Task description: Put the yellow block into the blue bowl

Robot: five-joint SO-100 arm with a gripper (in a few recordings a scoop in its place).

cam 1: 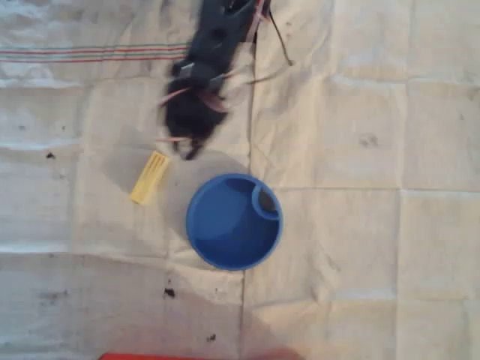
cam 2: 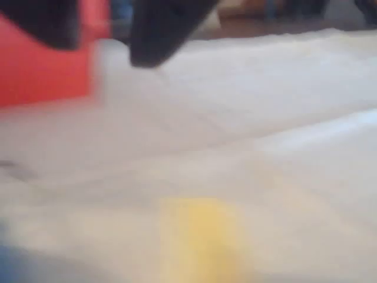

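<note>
The yellow block (cam 1: pixel 150 177) lies flat on the pale cloth, just left of the blue bowl (cam 1: pixel 234 221), which holds nothing and has a small ring divider at its upper right rim. My black gripper (cam 1: pixel 187 150) hangs motion-blurred just above and right of the block's upper end, apart from it. In the wrist view the yellow block (cam 2: pixel 203 239) is a blurred patch at the bottom centre. At the top my gripper (cam 2: pixel 103 35) stands closed, its two dark fingers (cam 2: pixel 159 32) with nothing between them. A blue sliver of the bowl (cam 2: pixel 12 265) shows in the bottom left corner.
A creased white cloth (cam 1: pixel 360 150) with a striped band at the upper left covers the table. A red object (cam 1: pixel 195 356) pokes in at the bottom edge and appears as a red block (cam 2: pixel 41 71) in the wrist view. Small dark specks dot the cloth.
</note>
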